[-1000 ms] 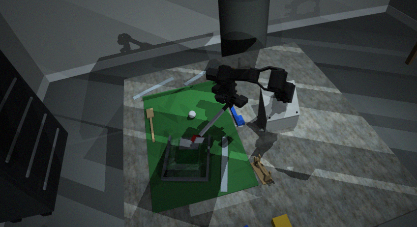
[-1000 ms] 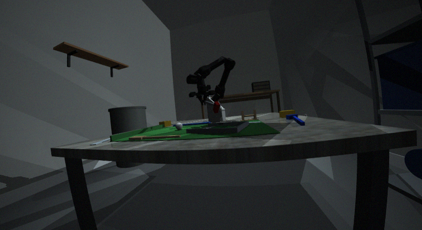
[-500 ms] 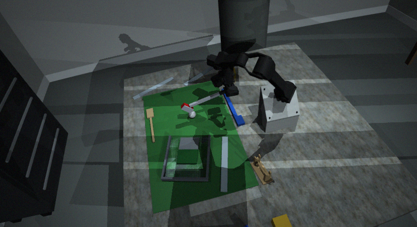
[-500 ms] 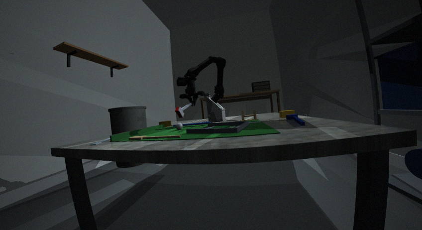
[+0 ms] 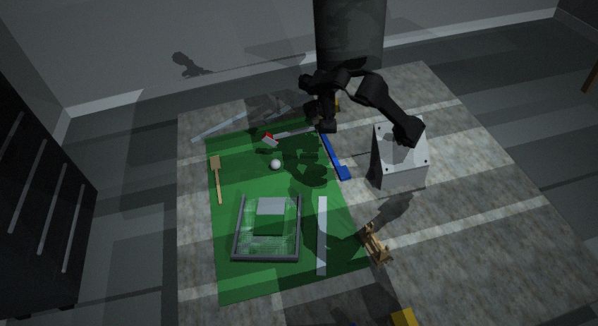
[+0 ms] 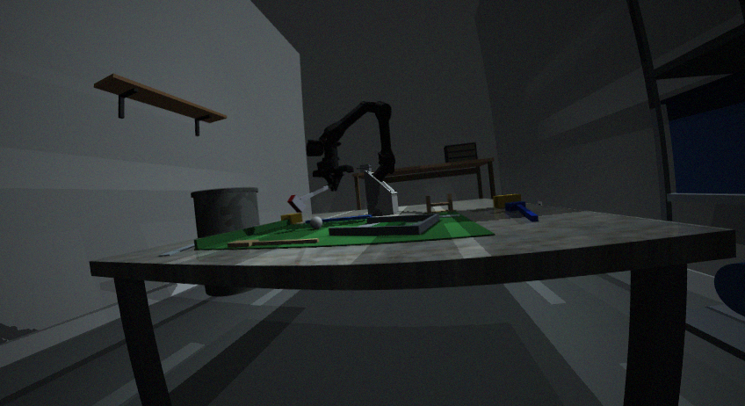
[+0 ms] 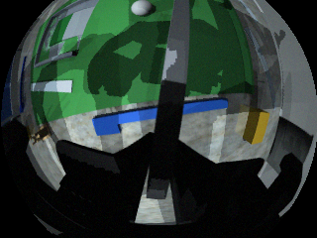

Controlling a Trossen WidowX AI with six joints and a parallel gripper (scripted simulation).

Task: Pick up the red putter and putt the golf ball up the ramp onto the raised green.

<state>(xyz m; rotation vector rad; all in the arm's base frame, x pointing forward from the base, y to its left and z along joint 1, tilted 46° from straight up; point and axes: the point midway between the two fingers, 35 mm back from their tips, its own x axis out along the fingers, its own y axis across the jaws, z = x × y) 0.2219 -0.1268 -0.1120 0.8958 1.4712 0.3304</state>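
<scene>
Red putter (image 5: 293, 133) (image 6: 314, 192) (image 7: 176, 59), one: pale shaft, red-and-white head, held at the shaft's upper end between the closed-in fingers of the gripper (image 5: 326, 129) (image 6: 334, 187) (image 7: 160, 138). We record the shaft as slanting, its head above the far part of the green mat (image 5: 247, 178) (image 6: 465, 229) (image 7: 74, 106) and apart from the ball. Golf ball (image 5: 275, 164) (image 6: 316, 222) (image 7: 143, 8), one, white: on the mat, between the putter head and the grey-walled frame (image 5: 265, 257) (image 6: 376, 231) (image 7: 56, 59) as we see them from above, and off the raised green. Blue putter (image 5: 333, 154) (image 6: 339, 219) (image 7: 136, 117), one: lying along the mat's edge on the pedestal's side. Wooden putter (image 5: 218, 184) (image 6: 282, 242), one: flat on the mat, near the opposite edge. Pale strip (image 5: 321, 238) (image 7: 52, 86), one: on the mat beside the frame. White pedestal (image 5: 403, 178) (image 6: 394, 202), one: beneath the arm, on the tabletop.
</scene>
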